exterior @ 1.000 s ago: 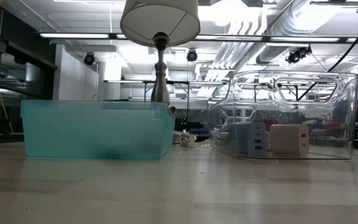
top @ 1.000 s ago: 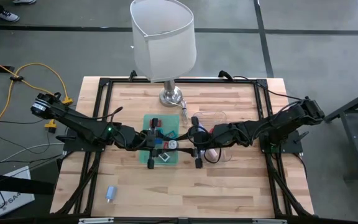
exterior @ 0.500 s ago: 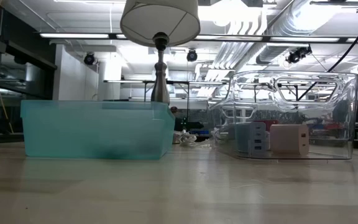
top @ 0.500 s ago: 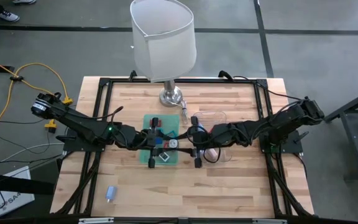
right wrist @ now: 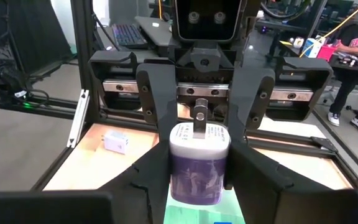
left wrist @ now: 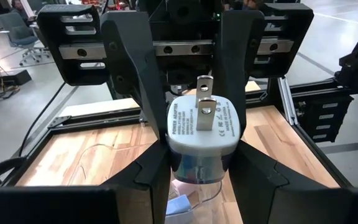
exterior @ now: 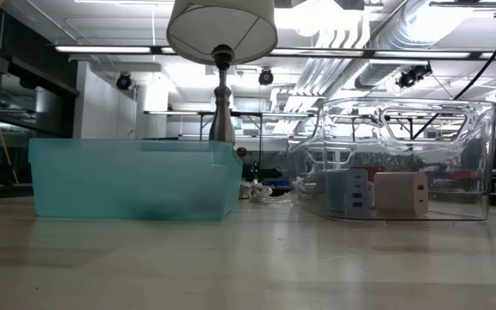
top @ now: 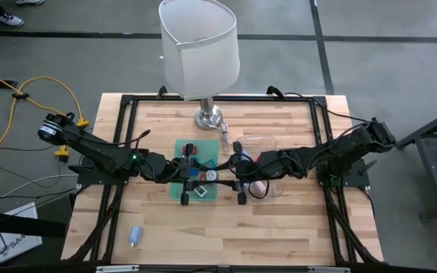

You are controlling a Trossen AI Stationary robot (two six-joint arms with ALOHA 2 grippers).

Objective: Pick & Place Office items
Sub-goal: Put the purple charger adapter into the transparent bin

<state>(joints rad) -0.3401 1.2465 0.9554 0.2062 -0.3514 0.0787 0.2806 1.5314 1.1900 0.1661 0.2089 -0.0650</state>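
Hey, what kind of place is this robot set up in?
Likely a robotics lab or workshop. The low view shows exposed ceiling ducts and strip lights; the right wrist view shows a cluttered desk behind the wooden table with its black frame.

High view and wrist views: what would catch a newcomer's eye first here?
The tall white lamp at the table's far edge dominates. At mid-table both arms meet over the green bin and clear tray, and the two grippers face each other with one white plug adapter between both pairs of fingers.
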